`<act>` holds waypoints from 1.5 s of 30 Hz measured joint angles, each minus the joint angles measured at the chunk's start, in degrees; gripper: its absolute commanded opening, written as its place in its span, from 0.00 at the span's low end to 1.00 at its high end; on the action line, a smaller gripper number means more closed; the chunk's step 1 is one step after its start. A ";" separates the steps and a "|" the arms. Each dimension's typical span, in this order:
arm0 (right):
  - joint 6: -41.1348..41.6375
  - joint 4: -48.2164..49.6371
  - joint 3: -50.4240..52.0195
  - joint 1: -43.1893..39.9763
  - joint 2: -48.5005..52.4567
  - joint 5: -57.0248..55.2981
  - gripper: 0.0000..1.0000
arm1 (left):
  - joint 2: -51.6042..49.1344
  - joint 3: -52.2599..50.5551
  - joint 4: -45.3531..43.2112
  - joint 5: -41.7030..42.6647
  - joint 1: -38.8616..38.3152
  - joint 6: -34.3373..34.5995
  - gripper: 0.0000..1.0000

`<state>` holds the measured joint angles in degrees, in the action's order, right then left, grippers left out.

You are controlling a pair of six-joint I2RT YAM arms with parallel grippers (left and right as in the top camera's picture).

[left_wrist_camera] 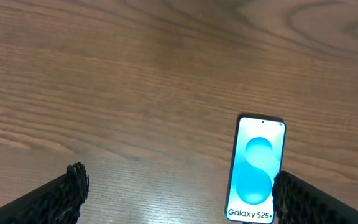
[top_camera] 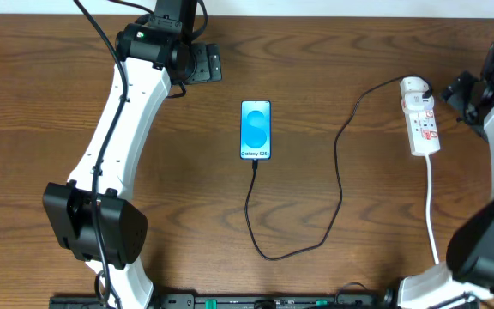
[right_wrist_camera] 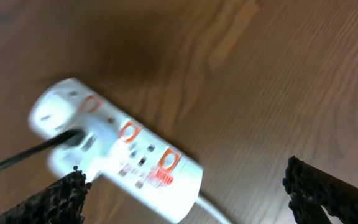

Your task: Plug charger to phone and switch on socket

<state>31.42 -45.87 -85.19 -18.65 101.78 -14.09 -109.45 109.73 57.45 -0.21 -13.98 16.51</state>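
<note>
The phone (top_camera: 256, 130) lies flat mid-table with its blue screen up; it also shows in the left wrist view (left_wrist_camera: 257, 171). The black charger cable (top_camera: 268, 251) runs from the phone's bottom edge, loops toward me, then rises to the rounded far end of the white socket strip (top_camera: 421, 116). The right wrist view shows the strip (right_wrist_camera: 120, 155), blurred, with the cable (right_wrist_camera: 17, 160) entering its end. My left gripper (top_camera: 211, 64) (left_wrist_camera: 179, 199) is open and empty, above the table left of the phone. My right gripper (top_camera: 454, 90) (right_wrist_camera: 185, 199) is open and empty, just right of the strip.
The strip's white cord (top_camera: 431, 206) runs toward the front edge at the right. The wooden table (top_camera: 187, 197) carries nothing else. The arm bases stand at the front left and front right.
</note>
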 measured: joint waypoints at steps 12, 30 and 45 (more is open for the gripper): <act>1.66 6.45 0.04 -1.97 11.28 1.07 0.99 | 0.00 0.00 0.00 -0.15 0.00 0.00 0.96; 2.19 10.38 0.04 -3.10 17.81 6.21 0.99 | 0.00 0.00 -0.02 -0.15 0.00 0.02 0.96; 2.73 9.25 0.07 -3.54 17.86 9.33 0.99 | 0.00 0.00 0.00 -0.15 0.00 0.00 0.97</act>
<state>34.15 -36.62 -85.12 -22.20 119.63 -4.75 -109.45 109.73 57.45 -0.36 -13.98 16.51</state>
